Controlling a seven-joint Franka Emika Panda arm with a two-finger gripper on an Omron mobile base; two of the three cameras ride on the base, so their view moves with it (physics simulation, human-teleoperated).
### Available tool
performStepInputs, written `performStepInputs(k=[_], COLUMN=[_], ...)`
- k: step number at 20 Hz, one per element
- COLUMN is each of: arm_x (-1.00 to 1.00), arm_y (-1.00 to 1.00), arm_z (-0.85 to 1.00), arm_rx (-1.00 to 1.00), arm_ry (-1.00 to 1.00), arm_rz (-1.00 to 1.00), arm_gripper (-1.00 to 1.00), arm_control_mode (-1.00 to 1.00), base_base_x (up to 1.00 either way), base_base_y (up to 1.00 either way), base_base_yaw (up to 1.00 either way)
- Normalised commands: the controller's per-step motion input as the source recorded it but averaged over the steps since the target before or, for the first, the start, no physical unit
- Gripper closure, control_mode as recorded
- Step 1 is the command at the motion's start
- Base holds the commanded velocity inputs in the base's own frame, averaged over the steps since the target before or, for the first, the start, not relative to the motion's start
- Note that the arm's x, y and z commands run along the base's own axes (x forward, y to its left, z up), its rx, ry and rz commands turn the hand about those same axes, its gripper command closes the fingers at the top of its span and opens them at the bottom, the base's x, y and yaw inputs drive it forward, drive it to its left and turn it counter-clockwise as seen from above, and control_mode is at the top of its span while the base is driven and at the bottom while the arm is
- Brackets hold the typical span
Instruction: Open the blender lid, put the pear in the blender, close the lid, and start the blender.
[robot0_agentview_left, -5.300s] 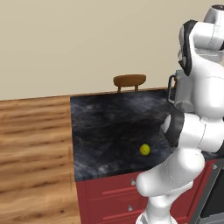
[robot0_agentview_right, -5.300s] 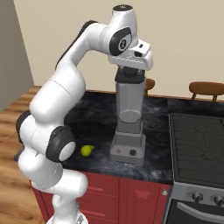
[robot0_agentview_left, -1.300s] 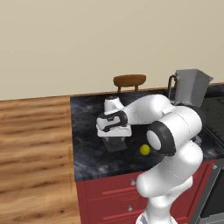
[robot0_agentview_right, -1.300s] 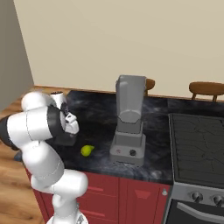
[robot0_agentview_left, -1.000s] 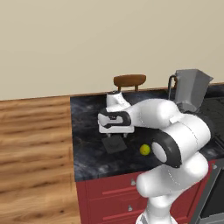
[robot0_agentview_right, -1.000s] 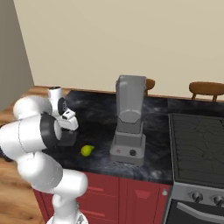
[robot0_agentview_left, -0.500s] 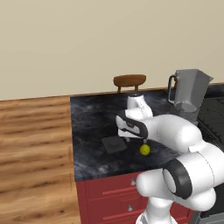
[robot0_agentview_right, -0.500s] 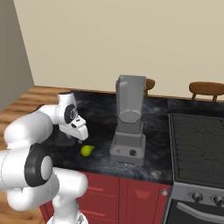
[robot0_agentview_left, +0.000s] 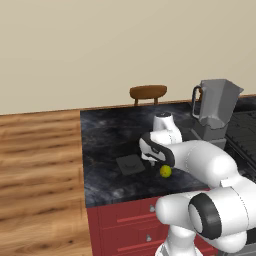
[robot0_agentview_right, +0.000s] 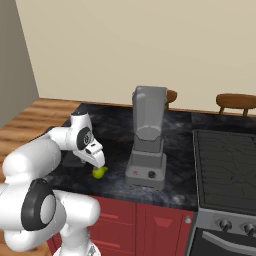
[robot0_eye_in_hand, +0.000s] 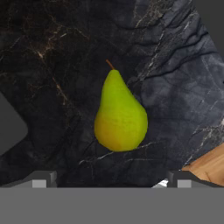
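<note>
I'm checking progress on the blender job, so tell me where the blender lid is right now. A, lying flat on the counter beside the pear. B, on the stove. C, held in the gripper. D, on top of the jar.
A: the blender lid lies flat on the dark counter just left of the pear, and the blender jar is open-topped.

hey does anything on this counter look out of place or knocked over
Nothing is spilled or damaged. The blender lid lies flat on the counter, off the open jar, as the task needs. The pear lies on its side on the counter beside the lid, with the open claw above it.
</note>
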Motion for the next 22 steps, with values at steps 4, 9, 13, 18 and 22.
performStepInputs(k=[4, 9, 13, 18, 22], arm_x=[0.03, 0.09, 0.24, 0.16, 0.0], arm_y=[-0.36, -0.22, 0.0, 0.0, 0.0], arm_z=[-0.1, -0.16, -0.23, -0.24, -0.29], arm_rx=[0.0, 0.0, 0.0, 0.0, 0.0], arm_ry=[0.0, 0.0, 0.0, 0.0, 0.0], arm_rz=[0.0, 0.0, 0.03, 0.06, 0.06], arm_gripper=[-1.0, -1.0, -1.0, -1.0, -1.0], arm_control_mode=[-1.0, -1.0, -1.0, -1.0, -1.0], base_base_x=[0.0, 0.0, 0.0, 0.0, 0.0], base_base_y=[0.0, 0.0, 0.0, 0.0, 0.0], base_base_yaw=[0.0, 0.0, 0.0, 0.0, 0.0])
